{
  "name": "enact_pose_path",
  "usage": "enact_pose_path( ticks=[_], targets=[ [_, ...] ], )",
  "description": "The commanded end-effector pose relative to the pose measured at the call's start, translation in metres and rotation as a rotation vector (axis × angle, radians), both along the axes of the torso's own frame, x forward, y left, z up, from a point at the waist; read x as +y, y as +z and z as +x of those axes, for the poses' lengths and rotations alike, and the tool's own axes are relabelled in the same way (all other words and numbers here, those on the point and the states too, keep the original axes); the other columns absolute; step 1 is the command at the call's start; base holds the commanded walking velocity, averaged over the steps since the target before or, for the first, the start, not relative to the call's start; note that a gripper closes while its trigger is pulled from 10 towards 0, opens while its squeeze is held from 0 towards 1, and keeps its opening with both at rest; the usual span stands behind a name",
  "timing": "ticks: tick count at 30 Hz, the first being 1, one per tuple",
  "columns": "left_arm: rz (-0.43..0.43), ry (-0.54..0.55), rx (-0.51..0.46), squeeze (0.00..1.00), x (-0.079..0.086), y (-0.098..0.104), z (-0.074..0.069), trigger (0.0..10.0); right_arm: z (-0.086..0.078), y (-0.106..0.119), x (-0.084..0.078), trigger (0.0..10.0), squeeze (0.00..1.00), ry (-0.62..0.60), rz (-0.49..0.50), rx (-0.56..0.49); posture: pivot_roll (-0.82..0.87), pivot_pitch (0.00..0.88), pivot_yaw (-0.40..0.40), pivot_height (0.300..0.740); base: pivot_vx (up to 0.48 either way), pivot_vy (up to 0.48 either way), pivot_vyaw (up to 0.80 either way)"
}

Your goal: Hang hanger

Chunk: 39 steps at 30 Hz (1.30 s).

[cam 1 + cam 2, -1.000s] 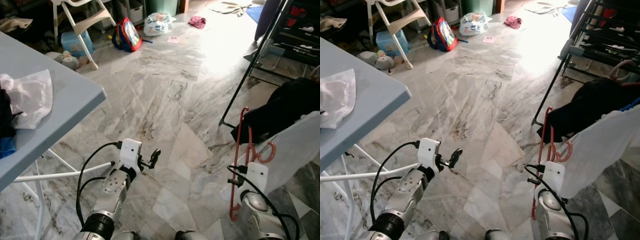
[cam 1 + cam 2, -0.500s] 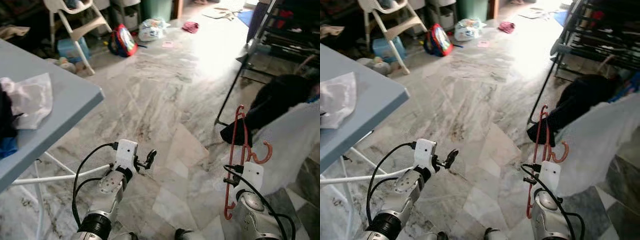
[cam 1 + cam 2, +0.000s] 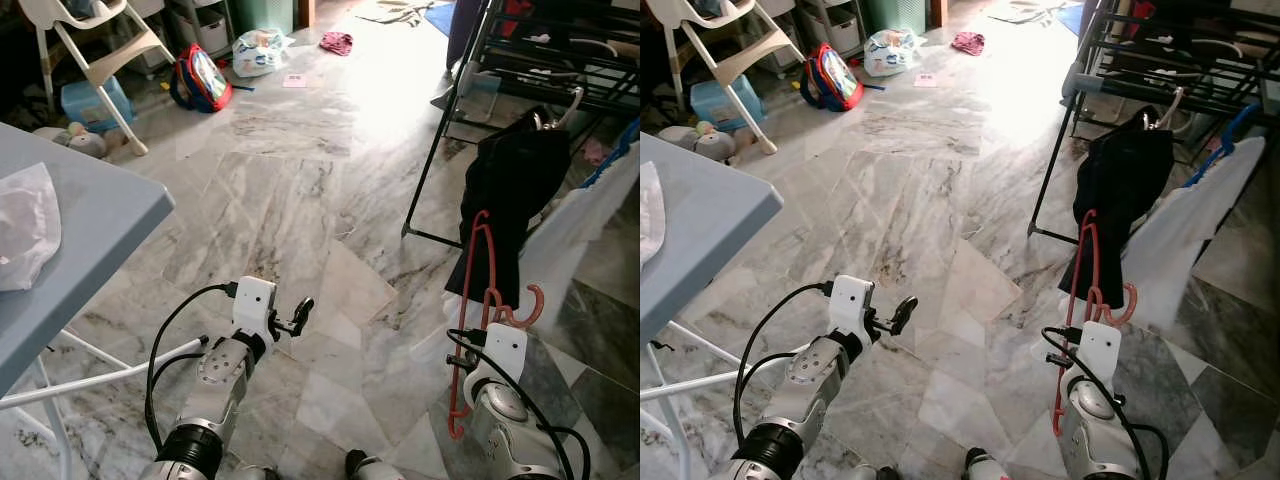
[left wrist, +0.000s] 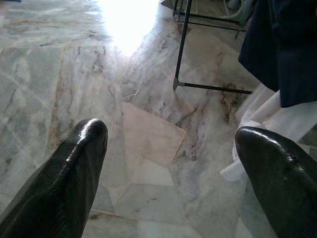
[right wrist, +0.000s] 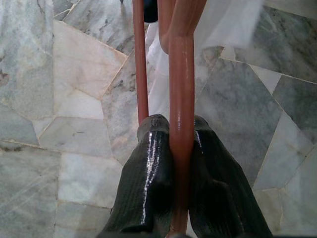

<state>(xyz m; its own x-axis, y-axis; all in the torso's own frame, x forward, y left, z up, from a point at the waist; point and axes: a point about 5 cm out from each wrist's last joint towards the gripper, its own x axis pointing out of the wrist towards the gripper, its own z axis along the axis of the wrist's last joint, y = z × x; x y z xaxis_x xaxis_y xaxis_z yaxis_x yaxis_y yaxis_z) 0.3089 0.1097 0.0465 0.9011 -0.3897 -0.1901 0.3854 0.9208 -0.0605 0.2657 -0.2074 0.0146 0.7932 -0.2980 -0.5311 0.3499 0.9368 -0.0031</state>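
Right wrist view shows the right gripper clenched on the bar of the red plastic hanger, which stands upright at the near right, above the grey marble floor. The left gripper is released, its fingers wide apart and holding nothing. I judge this as the carrying step. The black metal drying rack at the far right already holds a dark garment. Next, the hook must be lifted up to a rack bar.
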Motion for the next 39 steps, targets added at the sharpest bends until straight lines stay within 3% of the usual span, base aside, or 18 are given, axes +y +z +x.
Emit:
enact_pose_path(
  ticks=[1,21,33,39],
  targets=[
    [0.020,-0.003,0.034,0.00,0.001,-0.007,-0.003,10.0,-0.002,-0.002,-0.002,10.0,0.00,-0.010,0.001,0.016,-0.06,0.155,0.022,0.740,0.000,0.307,-0.76],
    [0.031,-0.020,0.034,0.00,0.001,-0.009,-0.006,10.0,-0.005,-0.007,0.000,10.0,0.00,-0.004,-0.003,0.034,-0.06,0.162,0.024,0.740,0.000,0.289,-0.73],
    [0.003,-0.025,0.032,0.00,-0.001,-0.011,-0.009,10.0,-0.011,-0.009,0.002,10.0,0.00,0.024,-0.016,0.060,-0.06,0.164,0.012,0.740,0.000,0.000,-0.07],
    [0.017,-0.012,0.064,0.00,0.005,-0.021,-0.015,10.0,-0.023,-0.016,0.002,10.0,0.00,0.049,-0.028,0.104,-0.07,0.157,0.004,0.740,0.000,0.000,0.00]
  ],
)
